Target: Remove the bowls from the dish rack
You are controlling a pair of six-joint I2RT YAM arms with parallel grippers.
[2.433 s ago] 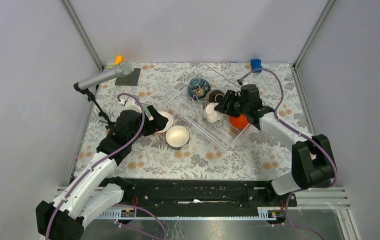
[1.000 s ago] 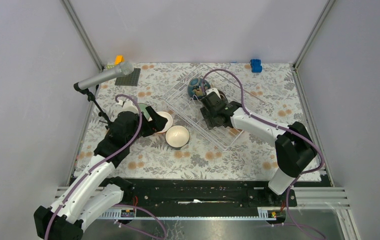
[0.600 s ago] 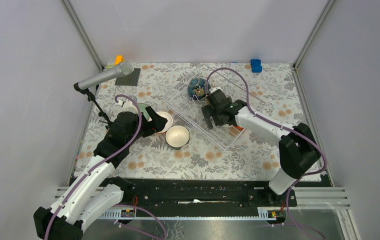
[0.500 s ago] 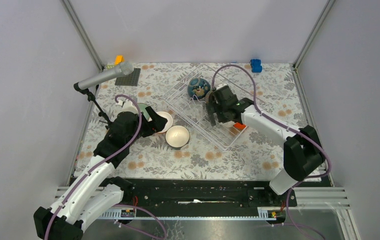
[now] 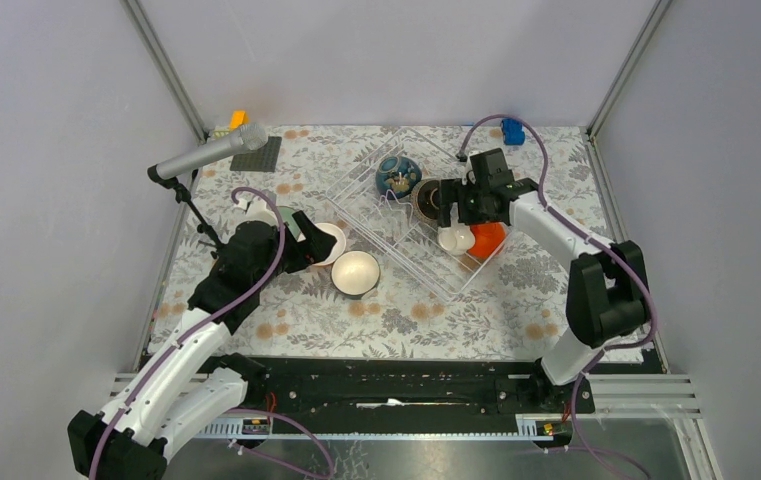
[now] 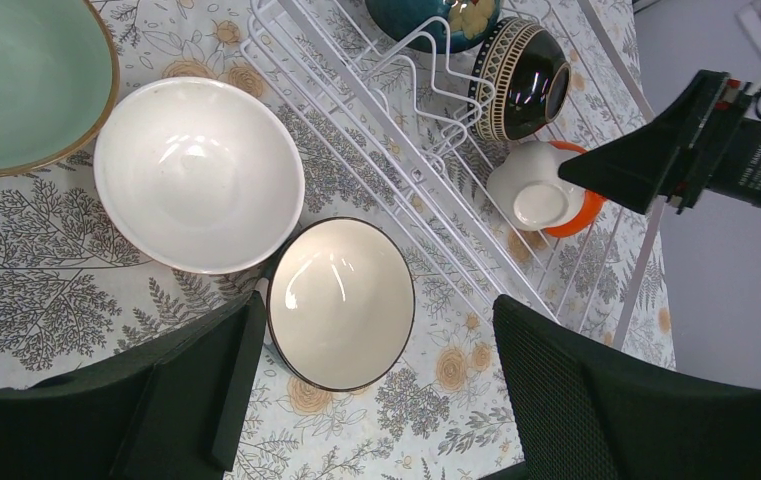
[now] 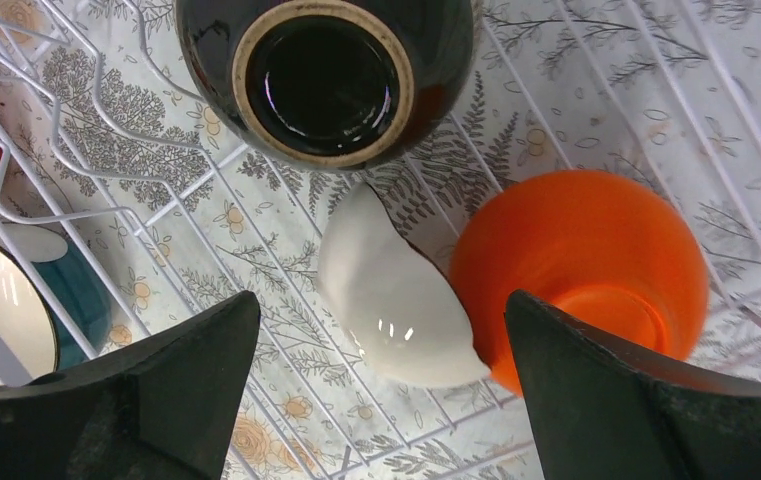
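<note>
The dish rack (image 5: 406, 235) holds a dark blue patterned bowl (image 5: 397, 174), a dark brown bowl (image 5: 427, 195), a small white bowl (image 5: 453, 240) and an orange bowl (image 5: 489, 238). My right gripper (image 5: 450, 208) is open and empty above the rack. In the right wrist view (image 7: 386, 400) it hovers over the white bowl (image 7: 396, 300), which leans on the orange bowl (image 7: 581, 270), with the brown bowl (image 7: 326, 70) beyond. My left gripper (image 6: 376, 400) is open and empty near a cream, dark-rimmed bowl (image 6: 341, 300). A white bowl (image 6: 196, 175) and a pale green bowl (image 6: 16, 80) sit on the table beside it.
A microphone on a stand (image 5: 211, 155) leans over the table's left side. A dark grey flat plate (image 5: 258, 153) and small yellow and orange blocks (image 5: 234, 120) lie at the back left. A blue toy block (image 5: 512, 130) lies at the back right. Walls enclose the table.
My right gripper has turned and come a little lower over the rack. The white bowl now lies against the orange bowl. The left arm has not moved.
</note>
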